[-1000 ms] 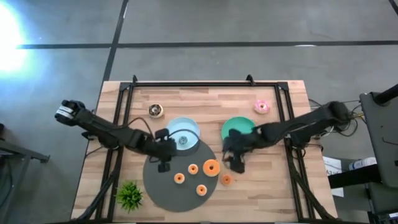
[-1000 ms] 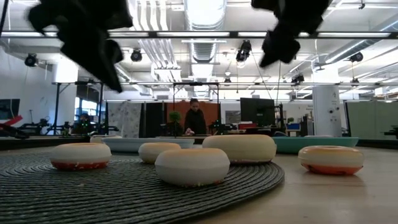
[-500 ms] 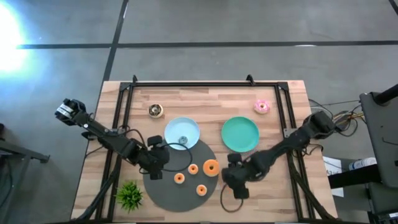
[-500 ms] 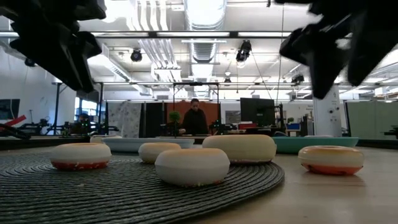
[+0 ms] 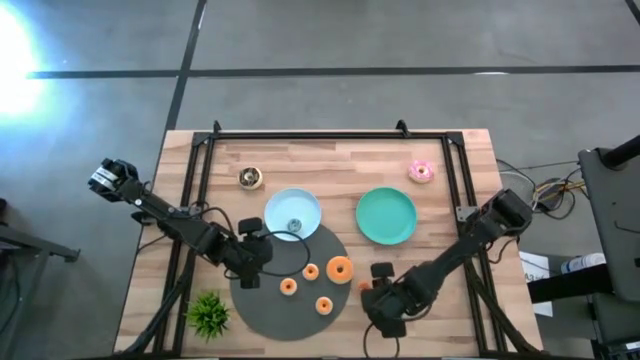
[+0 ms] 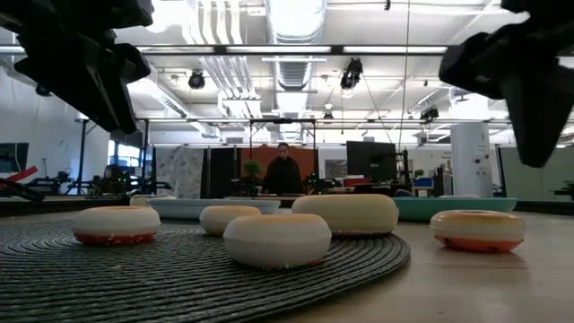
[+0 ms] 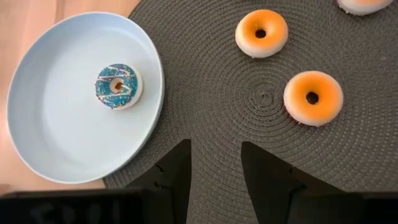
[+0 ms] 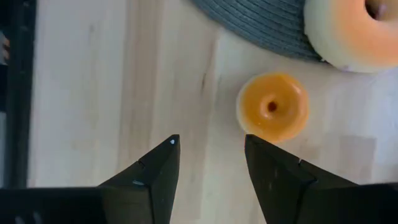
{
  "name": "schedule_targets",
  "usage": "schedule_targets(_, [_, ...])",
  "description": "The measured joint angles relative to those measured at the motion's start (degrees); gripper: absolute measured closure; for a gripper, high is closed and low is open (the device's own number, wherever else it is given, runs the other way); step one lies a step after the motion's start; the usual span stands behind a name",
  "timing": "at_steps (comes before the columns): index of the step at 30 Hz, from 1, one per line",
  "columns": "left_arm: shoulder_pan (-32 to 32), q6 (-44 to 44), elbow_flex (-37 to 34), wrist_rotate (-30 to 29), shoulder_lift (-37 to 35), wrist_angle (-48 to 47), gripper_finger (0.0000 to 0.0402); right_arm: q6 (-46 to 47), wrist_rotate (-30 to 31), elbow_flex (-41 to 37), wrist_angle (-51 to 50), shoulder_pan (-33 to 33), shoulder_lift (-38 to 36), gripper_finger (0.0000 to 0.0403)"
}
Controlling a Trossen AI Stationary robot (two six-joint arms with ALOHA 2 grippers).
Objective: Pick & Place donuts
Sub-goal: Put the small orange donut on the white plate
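Beside the grey mat (image 5: 262, 305) — right end effector (image 8: 208, 163) open, mini donut (image 8: 272, 107) just ahead

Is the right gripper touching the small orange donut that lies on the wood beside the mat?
Apart. The right wrist view shows bare wood between the open right gripper and the small orange donut.

Wooden table (image 5: 455, 320) with a black frame (image 5: 300, 136) along its edges; round dark grey woven mat (image 5: 262, 305) at the near middle, light blue plate (image 5: 280, 208) overlapping the mat's far edge, green plate (image 5: 386, 217) just beside it on bare wood. Small green plant (image 5: 208, 313) at the near left corner, just left of the mat. Beyond the table, a person (image 6: 282, 170) stands at a bench in a workshop room under ceiling ducts (image 6: 296, 36).
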Motion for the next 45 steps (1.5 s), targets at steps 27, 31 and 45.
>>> schedule_targets(27, [0.0, -2.0, -0.1, -0.7, 0.0, -0.7, 0.0287, -1.1, 2.1, -1.5, 5.0, -2.7, 6.2, 0.0333])
schedule_targets(31, [0.2, -1.8, -0.1, -1.3, 0.0, -0.6, 0.0287, 1.0, 2.8, -2.8, 3.8, -5.0, 2.5, 0.0386])
schedule_targets(45, [1.0, 16.0, 2.6, -26.6, -1.7, 15.7, 0.0287, 40.3, 8.6, -31.2, 68.9, -28.0, -25.3, 0.0392])
